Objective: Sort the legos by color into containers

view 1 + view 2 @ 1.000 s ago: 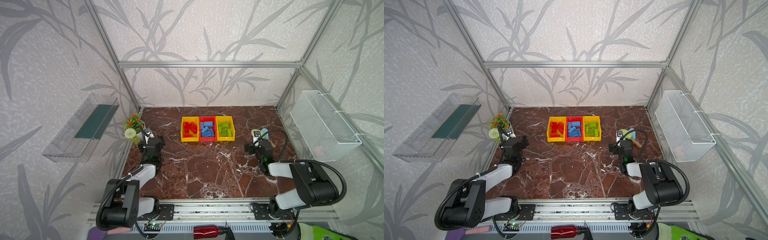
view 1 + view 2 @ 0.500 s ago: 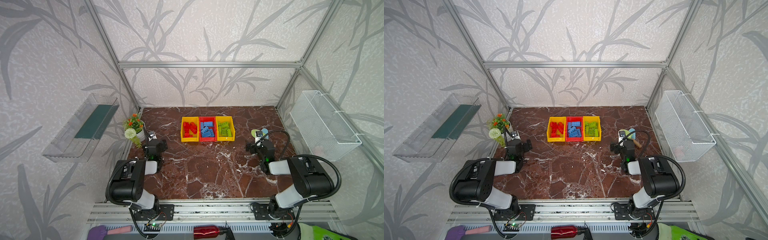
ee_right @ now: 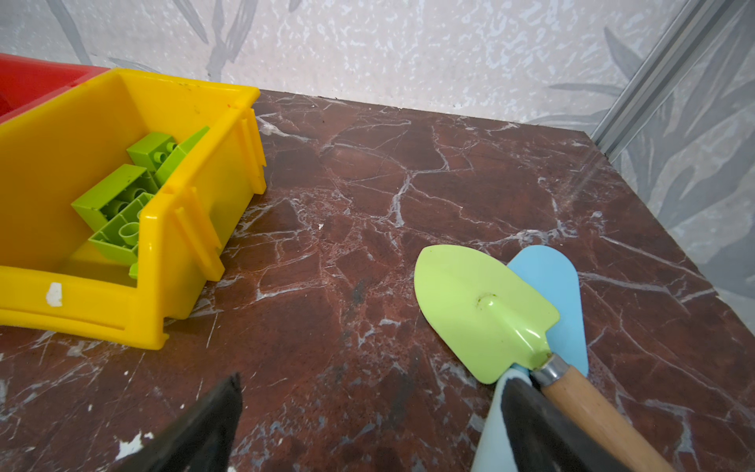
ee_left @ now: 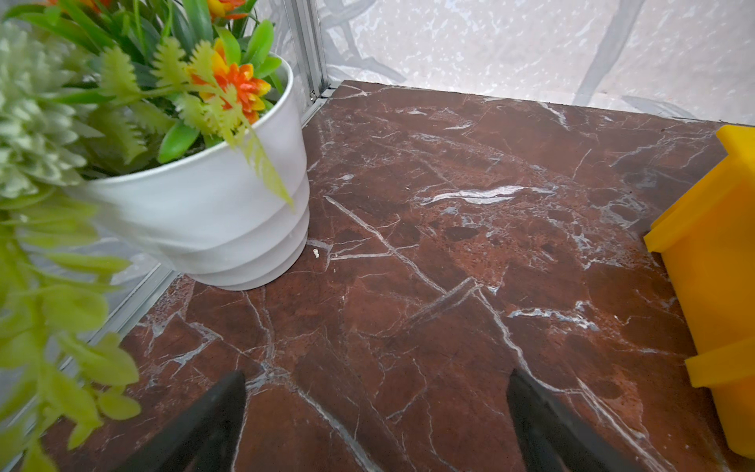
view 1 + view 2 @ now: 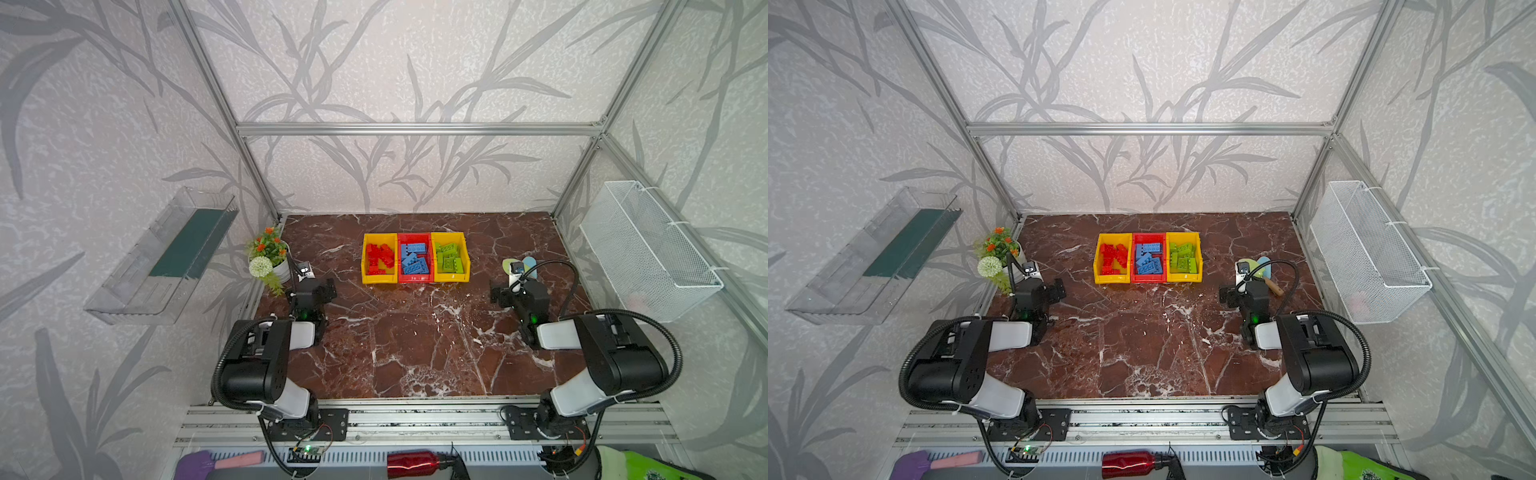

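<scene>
Marble tabletop (image 5: 415, 353), color-sorted legos (image 5: 415, 249) in containers (image 5: 415, 277)

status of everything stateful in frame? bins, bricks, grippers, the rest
left yellow bin: upright, holds red legos only.
red bin: upright, holds blue legos only.
right yellow bin: upright, holds green legos only.
left gripper: jaws open, empty.
right gripper: jaws open, empty.
green trowel: lying flat, blade over blue trowel.
flower pot: upright.
</scene>
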Controlling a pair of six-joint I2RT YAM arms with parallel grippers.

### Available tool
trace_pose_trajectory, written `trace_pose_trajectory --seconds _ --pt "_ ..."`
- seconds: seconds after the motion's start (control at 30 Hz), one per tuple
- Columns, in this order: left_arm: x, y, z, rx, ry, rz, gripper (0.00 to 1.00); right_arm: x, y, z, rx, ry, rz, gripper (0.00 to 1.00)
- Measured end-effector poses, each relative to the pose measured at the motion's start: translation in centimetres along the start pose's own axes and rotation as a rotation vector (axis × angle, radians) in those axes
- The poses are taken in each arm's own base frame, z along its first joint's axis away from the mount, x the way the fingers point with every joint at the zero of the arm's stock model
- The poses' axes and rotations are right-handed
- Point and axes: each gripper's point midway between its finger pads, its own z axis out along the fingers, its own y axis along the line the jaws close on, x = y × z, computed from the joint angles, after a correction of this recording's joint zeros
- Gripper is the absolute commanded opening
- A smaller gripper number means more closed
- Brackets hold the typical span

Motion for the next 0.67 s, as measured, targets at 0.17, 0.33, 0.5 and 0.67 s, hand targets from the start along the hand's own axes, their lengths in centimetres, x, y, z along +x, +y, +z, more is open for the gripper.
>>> trace_pose_trajectory --seconds 0.17,0.33,0.5,0.67 --pt "-0.02 -0.03 0.0 0.002 -0.001 0.0 0.99 -0.02 0.04 0.0 -0.003 -0.001 0.0 0.99" --pt "-0.02 -0.04 0.0 0.002 -0.001 0.0 0.99 -0.03 0.09 0.0 -0.004 -0.001 0.0 0.99" --pt "-0.02 -0.04 0.0 0.002 -0.001 0.0 0.99 -0.03 0.21 0.0 -0.013 -0.002 -0.001 0.99" --pt "-0.02 -0.04 0.0 0.002 -0.001 0.0 0.99 -0.06 0.59 -0.01 -0.034 -0.003 -0.004 0.99"
